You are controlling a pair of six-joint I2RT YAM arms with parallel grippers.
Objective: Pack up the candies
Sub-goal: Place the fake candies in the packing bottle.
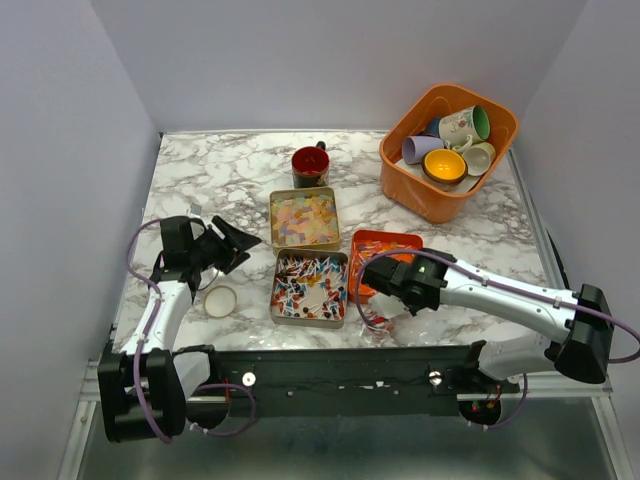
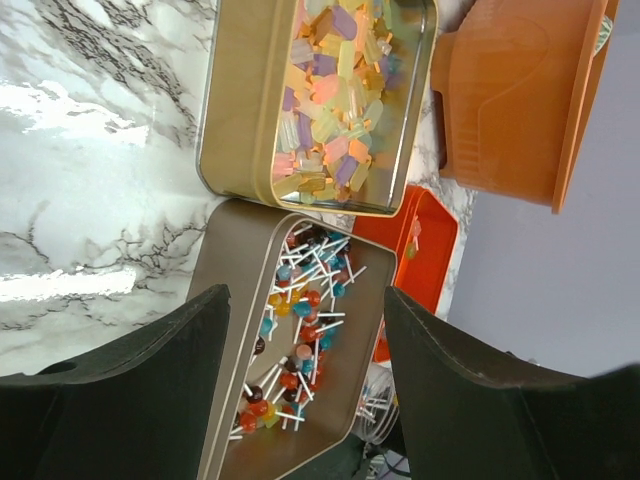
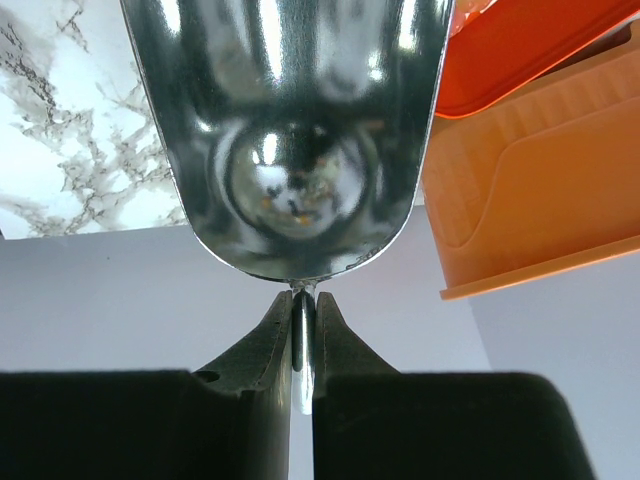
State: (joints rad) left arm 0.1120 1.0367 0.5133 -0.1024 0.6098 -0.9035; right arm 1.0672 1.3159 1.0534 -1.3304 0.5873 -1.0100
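Currently right gripper [image 3: 303, 300] pinched shut on scoop [image 3: 290, 130] handle; bowl looks near empty, beside orange tray [image 1: 395, 240]. Left gripper [image 2: 305, 300] jaws wide, holding nothing, near tins [image 2: 235, 110]. Candies [image 2: 330, 90] lie in both tins. Suggest shallow entry, bowl level, clear of rim.

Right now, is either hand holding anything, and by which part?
Right hand is shut on a metal scoop, pinching the thin handle at its back end. Left hand is open, holding nothing.

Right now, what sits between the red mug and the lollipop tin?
The tin of pastel candies lies between the red mug and the lollipop tin, top view.
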